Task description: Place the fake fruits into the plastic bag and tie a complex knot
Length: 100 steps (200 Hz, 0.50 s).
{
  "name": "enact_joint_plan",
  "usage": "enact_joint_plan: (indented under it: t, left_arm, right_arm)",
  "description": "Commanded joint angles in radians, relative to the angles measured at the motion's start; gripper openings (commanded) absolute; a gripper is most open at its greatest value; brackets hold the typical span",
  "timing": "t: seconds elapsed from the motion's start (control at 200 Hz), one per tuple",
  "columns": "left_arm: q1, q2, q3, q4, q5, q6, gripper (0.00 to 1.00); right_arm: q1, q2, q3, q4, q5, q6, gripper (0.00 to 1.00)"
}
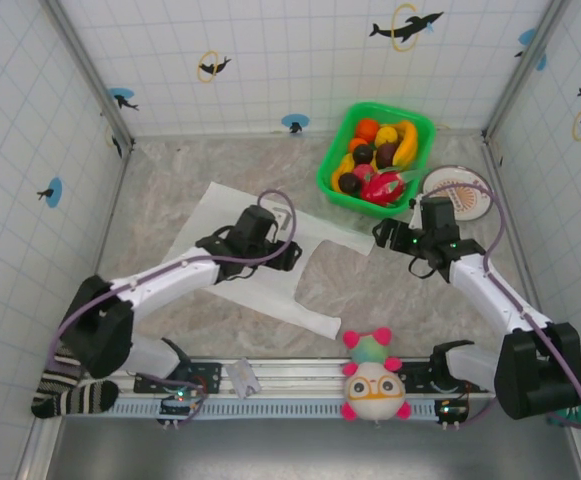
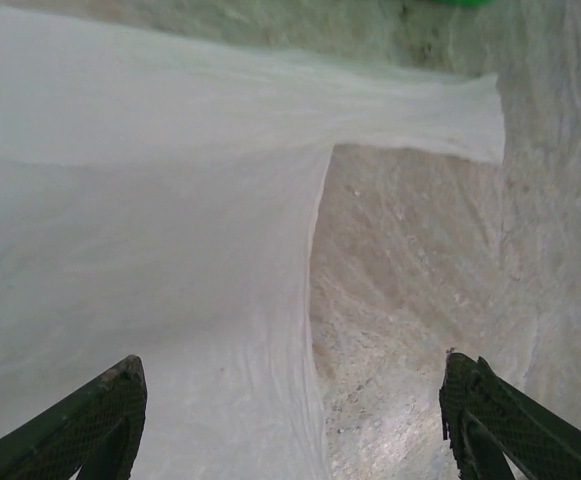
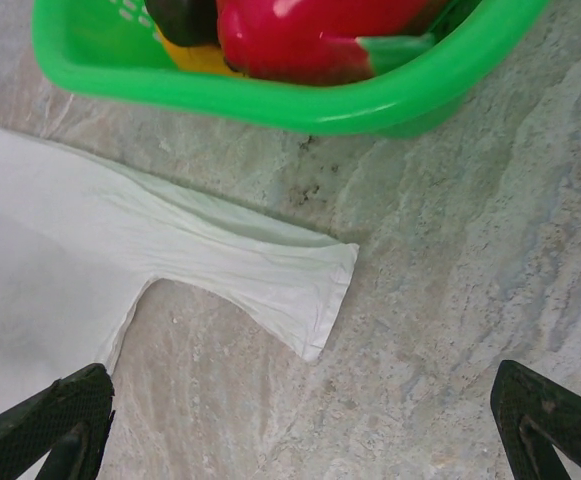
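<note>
The left fingers (image 2: pixel 110 410) stand wide apart and grip nothing. The plastic bag (image 2: pixel 150 250) lies flat on the table (image 2: pixel 420 300) beneath and ahead of them, its cut edge running between the two tips. The right fingers (image 3: pixel 70 410) are likewise spread and empty. A bag strap (image 3: pixel 270 270) ends just ahead of them, short of the green basket (image 3: pixel 300 100) holding the fake fruits (image 3: pixel 310 35).

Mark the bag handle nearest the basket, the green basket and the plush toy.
bag handle (image 3: pixel 280 280): right wrist view, on the strap near its free end.
green basket (image 3: pixel 300 112): right wrist view, on its near rim.
plush toy (image 1: pixel 373 386): top view, on its glasses.
</note>
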Motion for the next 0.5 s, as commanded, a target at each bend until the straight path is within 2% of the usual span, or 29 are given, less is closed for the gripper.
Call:
enact_joint_plan:
  t: [0.0, 0.035, 0.28, 0.495]
  left_arm:
    - [-0.036, 0.086, 0.070, -0.062, -0.029, 0.033, 0.76]
    - [-0.040, 0.113, 0.080, -0.064, -0.026, 0.032, 0.76]
    - [-0.043, 0.238, 0.145, -0.072, -0.073, 0.039, 0.76]
    - [-0.043, 0.359, 0.234, -0.085, -0.073, 0.059, 0.71]
  right_arm:
    - [0.007, 0.002, -0.021, 0.037, -0.013, 0.009, 1.00]
    - [0.006, 0.001, -0.023, 0.044, 0.022, 0.007, 1.00]
    - [0.007, -0.004, -0.028, 0.043, 0.044, -0.014, 1.00]
    - [0.007, -0.002, -0.026, 0.042, 0.054, -0.020, 1.00]
